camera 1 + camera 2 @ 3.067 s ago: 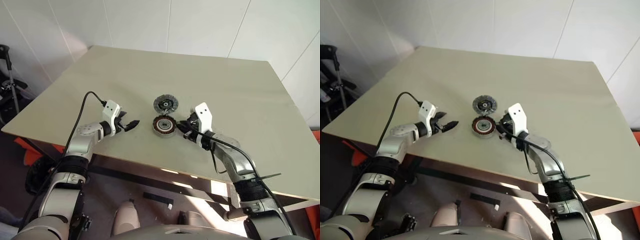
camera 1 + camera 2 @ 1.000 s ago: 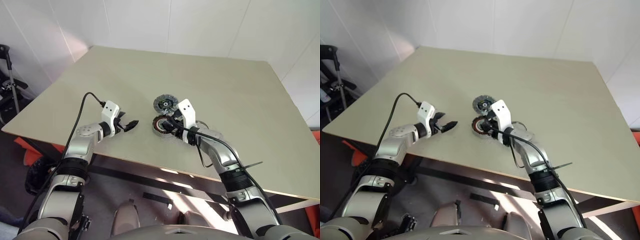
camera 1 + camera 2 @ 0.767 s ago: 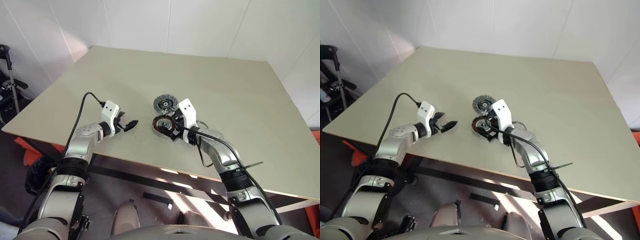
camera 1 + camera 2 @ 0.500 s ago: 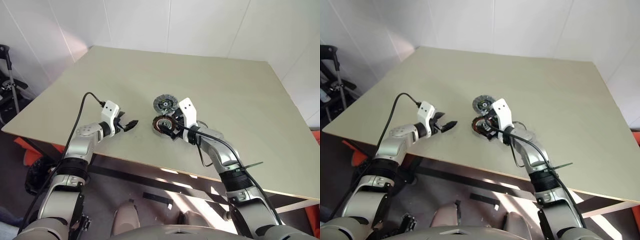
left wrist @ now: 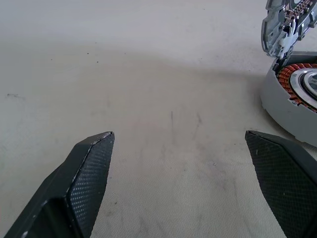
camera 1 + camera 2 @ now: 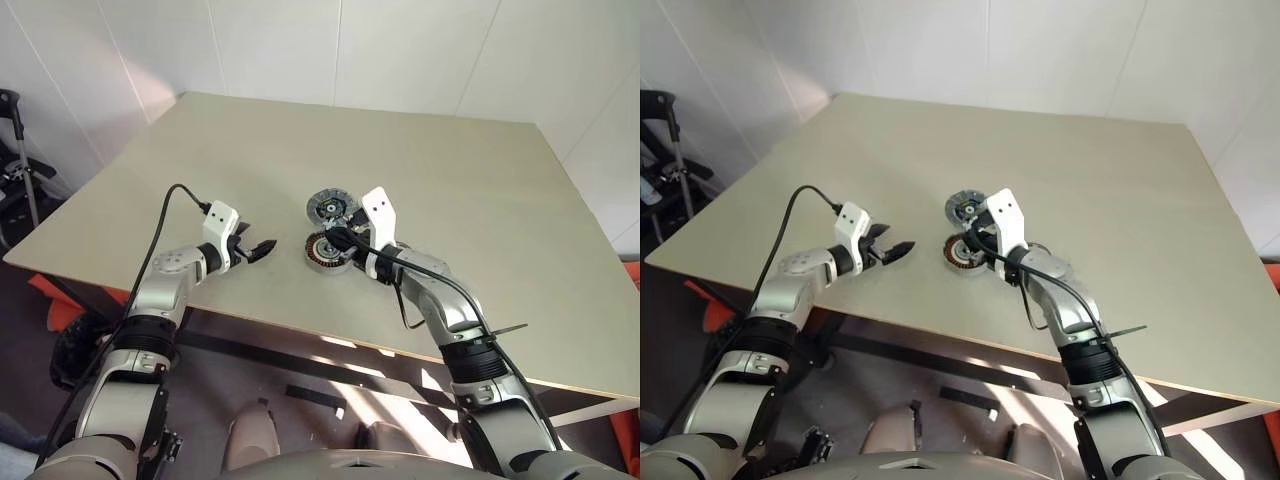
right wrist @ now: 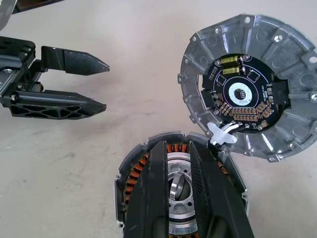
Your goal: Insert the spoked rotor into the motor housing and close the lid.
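Observation:
The motor housing [image 7: 133, 183], a round cup with copper-brown windings, lies on the table [image 6: 450, 170] near its front edge. Just beyond it lies the lid [image 7: 247, 94], a silvery disc with a dark circuit-board centre, touching the housing's rim by a small white tab [image 7: 223, 136]. My right gripper [image 7: 177, 148] hovers over the housing's centre, its fingers [image 7: 153, 198] drawn close on a small metal ring [image 7: 176, 189]. My left gripper [image 6: 262, 249] rests open to the left of the housing [image 5: 292, 99], nothing between its fingers [image 5: 86, 173]. The spoked rotor is hidden.
The front table edge [image 6: 250, 322] runs just below both arms. A dark wheeled frame [image 6: 20, 170] stands on the floor at the far left. White walls close the back of the table.
My right gripper has come from the housing's right side to above its centre, and its fingers have stayed nearly closed. The left arm has stayed still.

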